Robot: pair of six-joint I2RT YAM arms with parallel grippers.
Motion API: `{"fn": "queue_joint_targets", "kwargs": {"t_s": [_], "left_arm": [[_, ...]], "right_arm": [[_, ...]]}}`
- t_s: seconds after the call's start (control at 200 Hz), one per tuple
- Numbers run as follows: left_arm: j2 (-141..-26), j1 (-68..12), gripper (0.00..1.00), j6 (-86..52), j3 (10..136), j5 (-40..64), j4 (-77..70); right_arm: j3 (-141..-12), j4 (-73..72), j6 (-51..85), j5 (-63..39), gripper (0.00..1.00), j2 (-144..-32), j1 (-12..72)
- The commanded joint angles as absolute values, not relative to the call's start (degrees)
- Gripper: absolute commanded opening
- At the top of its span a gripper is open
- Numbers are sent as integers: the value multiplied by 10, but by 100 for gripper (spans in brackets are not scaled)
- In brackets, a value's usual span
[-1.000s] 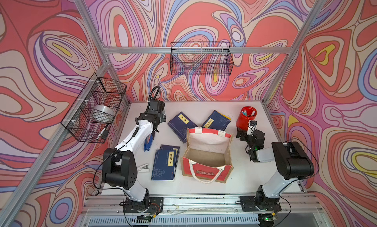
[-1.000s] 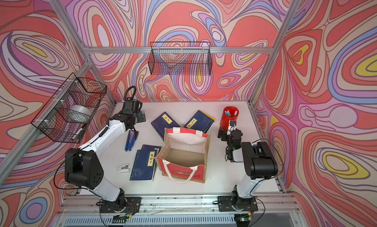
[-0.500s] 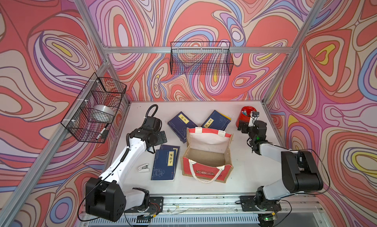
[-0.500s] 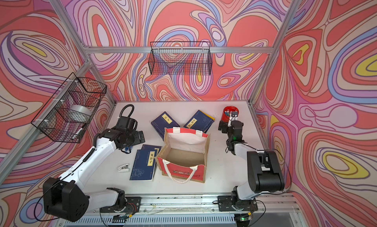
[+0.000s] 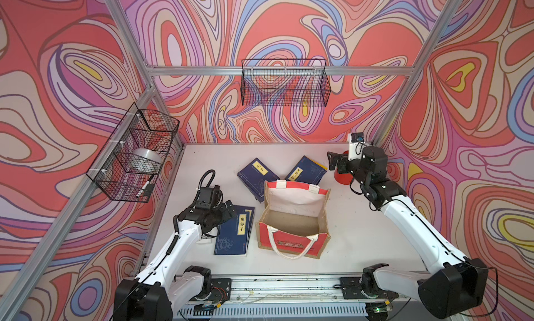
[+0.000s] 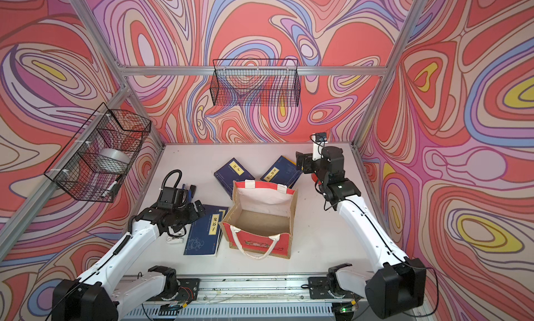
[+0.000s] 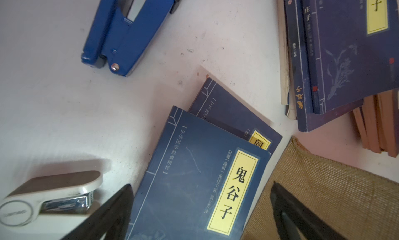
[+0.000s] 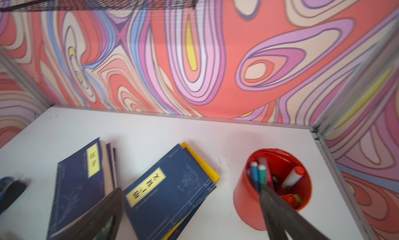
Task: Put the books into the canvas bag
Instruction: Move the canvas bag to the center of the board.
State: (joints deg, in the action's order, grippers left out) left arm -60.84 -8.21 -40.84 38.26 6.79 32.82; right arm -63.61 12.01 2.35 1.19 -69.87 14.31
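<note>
The near book point(image 7: 190, 185) bears a yellow label point(image 7: 234, 192) reading "鬼谷子". Its cover margin reads "中华国学经典精粹". A far book point(image 8: 77, 185) is labelled "庄子".

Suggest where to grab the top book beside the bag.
Probably the long edge facing away from the canvas bag, from the open-table side. The top book lies flat on another, so that edge may sit slightly raised; the opposite edge is close to the bag's jute wall. Left gripper is open over it.
</note>
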Motion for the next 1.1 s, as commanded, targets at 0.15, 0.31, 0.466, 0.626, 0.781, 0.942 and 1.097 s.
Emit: {"fn": "queue_joint_targets", "kwargs": {"t_s": [0.15, 0.31, 0.466, 0.626, 0.781, 0.942, 1.097], "left_arm": [[-619, -16, 100, -439, 337, 162, 237], [-623, -14, 100, -446, 333, 162, 247], [-600, 3, 100, -473, 315, 146, 269], [-569, 42, 100, -468, 304, 159, 273], [-577, 76, 100, -443, 309, 184, 279], [-574, 90, 100, -440, 309, 202, 269], [-571, 90, 100, -438, 315, 209, 269]], "right_arm": [[-750, 276, 25, -92, 98, -687, 240], [-844, 308, 66, -178, 98, -764, 354], [-918, 315, 88, -188, 98, -871, 500], [-989, 334, 90, -178, 98, -981, 623], [-1016, 354, 117, -146, 97, -1045, 667], [-998, 398, 151, -94, 97, -1056, 667], [-943, 455, 164, 0, 97, -1032, 659]]}}
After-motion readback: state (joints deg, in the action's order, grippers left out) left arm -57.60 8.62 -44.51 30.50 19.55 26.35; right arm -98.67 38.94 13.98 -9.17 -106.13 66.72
